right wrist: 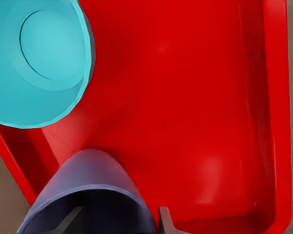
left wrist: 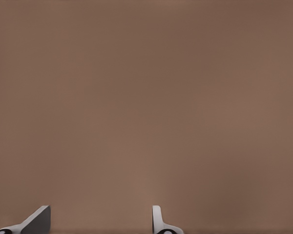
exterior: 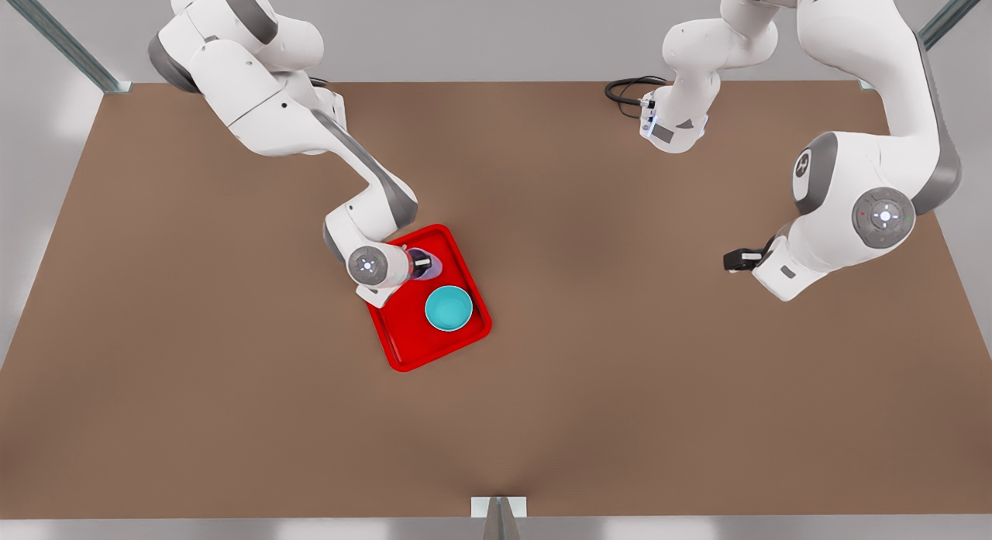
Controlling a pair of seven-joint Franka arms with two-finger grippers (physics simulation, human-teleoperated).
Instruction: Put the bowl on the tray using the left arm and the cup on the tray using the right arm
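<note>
Bowl (exterior: 449, 307) sits on tray (exterior: 403, 340), centre frame. Right gripper (exterior: 422, 263) has fingers clamped on cup (exterior: 431, 264) over the tray — lower squarely, release clear of bowl. Left gripper (exterior: 731, 260) waits, fingers apart, mid-right.

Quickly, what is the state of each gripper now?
Left gripper: open, holding nothing, above the table.
Right gripper: closed on the cup, over the tray.
</note>
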